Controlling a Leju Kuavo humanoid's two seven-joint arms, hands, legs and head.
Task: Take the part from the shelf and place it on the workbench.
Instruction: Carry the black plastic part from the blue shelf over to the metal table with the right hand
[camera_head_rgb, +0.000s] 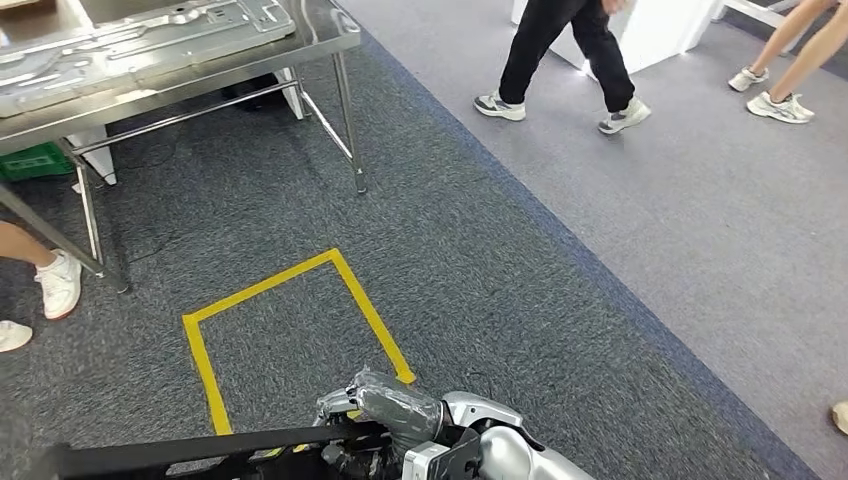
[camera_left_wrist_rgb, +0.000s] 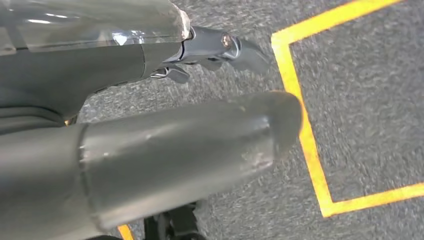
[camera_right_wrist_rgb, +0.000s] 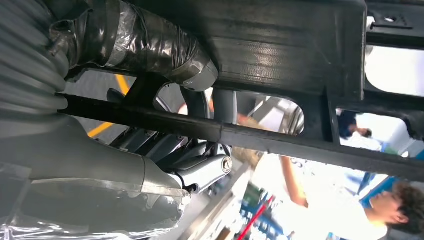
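The black frame part (camera_head_rgb: 200, 447) lies with its long axis crosswise before the robot, level, its far end pointing to the robot's left, gripped at its near end by the right hand (camera_head_rgb: 385, 415) whose fingers (camera_right_wrist_rgb: 150, 50) curl around it, above the yellow tape square (camera_head_rgb: 290, 330) on the carpet, well short of the steel tabletop (camera_head_rgb: 330, 35); the left hand (camera_left_wrist_rgb: 175, 150) hangs over the carpet, and I cannot tell how its fingers lie.
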